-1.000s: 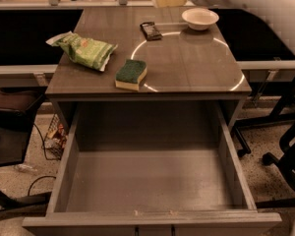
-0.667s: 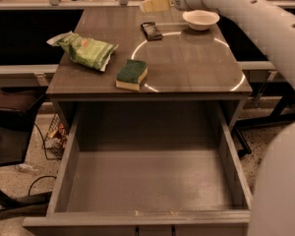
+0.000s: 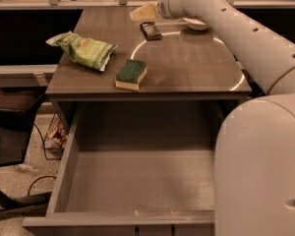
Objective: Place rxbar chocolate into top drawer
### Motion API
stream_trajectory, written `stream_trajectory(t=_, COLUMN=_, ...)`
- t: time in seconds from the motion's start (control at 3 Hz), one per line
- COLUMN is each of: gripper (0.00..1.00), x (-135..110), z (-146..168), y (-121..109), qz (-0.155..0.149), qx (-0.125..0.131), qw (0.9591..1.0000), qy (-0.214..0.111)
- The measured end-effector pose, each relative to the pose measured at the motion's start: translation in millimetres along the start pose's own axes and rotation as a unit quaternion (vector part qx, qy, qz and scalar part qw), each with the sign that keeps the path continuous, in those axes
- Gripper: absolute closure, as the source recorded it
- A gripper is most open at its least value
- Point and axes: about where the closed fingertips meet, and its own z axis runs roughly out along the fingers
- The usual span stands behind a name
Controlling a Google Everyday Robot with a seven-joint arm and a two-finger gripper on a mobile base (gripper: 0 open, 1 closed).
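Grey-brown bench [image 3: 196, 68] holds the rxbar chocolate [image 3: 151, 31] far back. My hand [image 3: 143, 13] hovers just above it, reaching; it is empty, but I cannot tell whether its grip is open or closed. Next, descend and grasp it for the top drawer [image 3: 137, 181].

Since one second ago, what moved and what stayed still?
The pale end effector swung left and lower, ending near the small dark-wrapped rxbar chocolate; nothing was picked up. The bar, green-topped yellow sponge, green crinkled snack bag and open grey top drawer stayed put.
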Motion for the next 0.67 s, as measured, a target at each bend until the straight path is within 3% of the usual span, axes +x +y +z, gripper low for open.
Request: stream_trajectory(t=0.67, gripper=0.00, x=22.2, z=28.2, y=-13.6, qz=0.014, qx=-0.007, qw=0.9998, qy=0.010)
